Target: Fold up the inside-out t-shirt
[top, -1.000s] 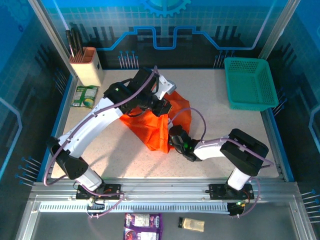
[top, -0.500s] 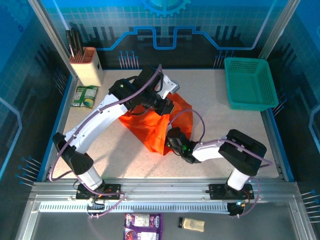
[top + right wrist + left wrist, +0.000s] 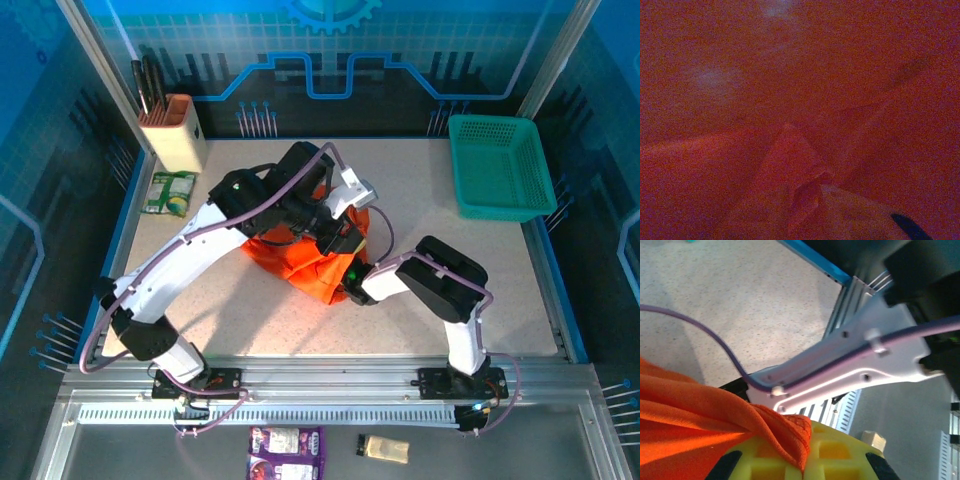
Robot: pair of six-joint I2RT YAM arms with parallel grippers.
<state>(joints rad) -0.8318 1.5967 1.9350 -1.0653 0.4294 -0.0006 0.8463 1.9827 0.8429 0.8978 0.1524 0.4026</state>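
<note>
Heads up, you're nowhere near a fold: the inside-out t-shirt (image 3: pixel 300 262) is a bunched heap mid-counter (image 3: pixel 250 322), well apart from the teal mesh basket (image 3: pixel 500 165). Your left tool (image 3: pixel 338 238) is pinched on cloth. Your right tool (image 3: pixel 350 285) is buried in fabric, so I can't tell.

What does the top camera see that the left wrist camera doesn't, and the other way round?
Top camera: the green basket in the far right corner and the knife block at the far left. Left wrist camera: up close, the left hand with its yellow fingers pinching a fold of the orange t-shirt. Both: the orange t-shirt, the speckled table and the white right arm.
</note>
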